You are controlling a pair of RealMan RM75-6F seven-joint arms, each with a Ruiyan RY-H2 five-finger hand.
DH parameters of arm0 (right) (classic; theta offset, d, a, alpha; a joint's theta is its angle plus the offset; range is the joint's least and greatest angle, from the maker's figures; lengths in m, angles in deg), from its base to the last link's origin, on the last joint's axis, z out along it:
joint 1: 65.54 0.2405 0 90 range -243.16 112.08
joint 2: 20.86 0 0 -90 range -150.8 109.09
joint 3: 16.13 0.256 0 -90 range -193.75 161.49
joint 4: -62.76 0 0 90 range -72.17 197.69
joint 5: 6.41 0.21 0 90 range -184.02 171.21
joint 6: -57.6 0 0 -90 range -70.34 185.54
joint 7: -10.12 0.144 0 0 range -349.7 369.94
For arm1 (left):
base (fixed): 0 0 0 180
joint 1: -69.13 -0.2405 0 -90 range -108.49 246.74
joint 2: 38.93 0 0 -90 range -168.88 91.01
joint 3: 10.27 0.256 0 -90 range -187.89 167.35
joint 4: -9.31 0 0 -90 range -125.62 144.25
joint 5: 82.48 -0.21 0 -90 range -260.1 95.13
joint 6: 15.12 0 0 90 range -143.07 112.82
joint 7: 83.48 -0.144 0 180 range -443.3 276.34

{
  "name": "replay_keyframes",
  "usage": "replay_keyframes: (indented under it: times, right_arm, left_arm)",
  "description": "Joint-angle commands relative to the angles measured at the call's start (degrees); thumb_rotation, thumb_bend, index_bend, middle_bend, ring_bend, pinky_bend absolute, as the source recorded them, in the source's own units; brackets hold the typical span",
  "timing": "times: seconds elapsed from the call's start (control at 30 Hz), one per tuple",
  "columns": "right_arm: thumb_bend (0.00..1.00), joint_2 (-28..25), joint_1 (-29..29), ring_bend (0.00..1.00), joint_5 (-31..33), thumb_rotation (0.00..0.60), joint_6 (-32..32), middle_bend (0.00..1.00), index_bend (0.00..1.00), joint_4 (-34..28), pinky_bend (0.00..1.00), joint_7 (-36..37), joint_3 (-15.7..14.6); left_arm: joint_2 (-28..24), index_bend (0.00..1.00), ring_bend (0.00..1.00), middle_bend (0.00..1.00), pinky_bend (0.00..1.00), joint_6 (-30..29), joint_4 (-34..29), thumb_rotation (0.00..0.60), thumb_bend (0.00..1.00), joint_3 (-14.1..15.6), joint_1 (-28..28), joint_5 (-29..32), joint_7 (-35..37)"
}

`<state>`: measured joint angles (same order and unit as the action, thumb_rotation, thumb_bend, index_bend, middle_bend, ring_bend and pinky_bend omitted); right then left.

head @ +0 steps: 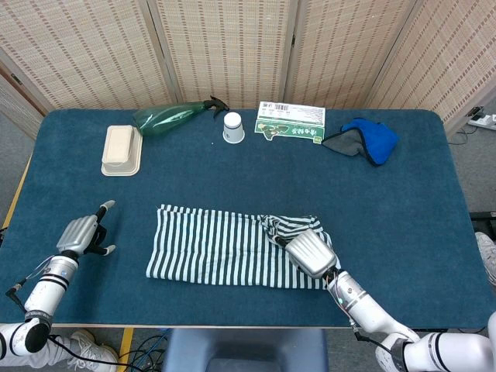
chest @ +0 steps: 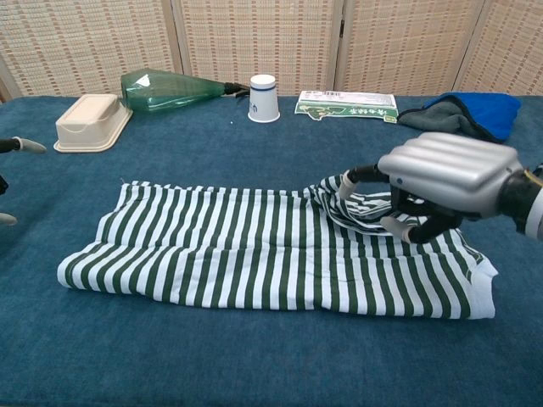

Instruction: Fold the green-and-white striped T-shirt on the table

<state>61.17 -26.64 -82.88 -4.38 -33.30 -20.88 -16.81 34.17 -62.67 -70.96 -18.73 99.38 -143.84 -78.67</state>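
Striped T-shirt (head: 225, 249) flat on blue worktop (head: 403, 209), right hand (head: 311, 253) open over bunched sleeve at 3 o'clock, left hand (head: 80, 235) apart, holding nothing, at 9 o'clock.

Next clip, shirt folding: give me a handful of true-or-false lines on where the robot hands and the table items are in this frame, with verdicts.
1. The right robot hand is open over a bunched part of the striped shirt. True.
2. The left robot hand rests on the shirt. False: it sits on bare table left of the shirt, holding nothing.
3. The paper cup stands upside down at the far side of the table. True.
4. The green bottle stands upright. False: it lies on its side, next to the cream tray.
5. The blue cloth lies on the shirt. False: it lies apart, at the far right.
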Motion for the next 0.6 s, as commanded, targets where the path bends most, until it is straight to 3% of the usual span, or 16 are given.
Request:
replay_keyframes:
  times: [0.03, 0.13, 0.33, 0.6]
  right_arm:
    - [0.51, -0.7, 0.0, 1.00, 0.8, 0.600, -0.8, 0.97, 0.22, 0.1, 1.00, 2.0, 3.1]
    - [0.53, -0.4, 1.1, 1.00, 4.0, 0.600, 0.7, 0.97, 0.22, 1.1, 1.00, 1.5, 5.5]
    - [0.65, 2.0, 4.0, 1.00, 11.2, 0.600, 4.5, 0.97, 0.32, 4.8, 1.00, -1.4, 9.3]
    - [0.72, 7.3, 8.6, 1.00, 19.3, 0.600, 9.7, 0.97, 0.36, 11.8, 1.00, -5.7, 11.0]
  left_arm:
    - [0.0, 0.00, 0.84, 0.89, 1.00, -0.1, 0.0, 0.600, 0.25, 0.0, 0.0, 0.0, 0.0]
    - [0.0, 0.00, 0.84, 0.89, 1.00, -0.1, -0.1, 0.600, 0.25, 0.1, 0.0, 0.0, -0.1]
    - [0.0, 0.00, 0.84, 0.89, 1.00, -0.2, 0.0, 0.600, 0.25, 0.2, 0.0, 0.1, -0.3]
    - [0.0, 0.00, 0.84, 0.89, 1.00, -0.1, -0.2, 0.600, 0.25, 0.4, -0.2, 0.4, -0.7]
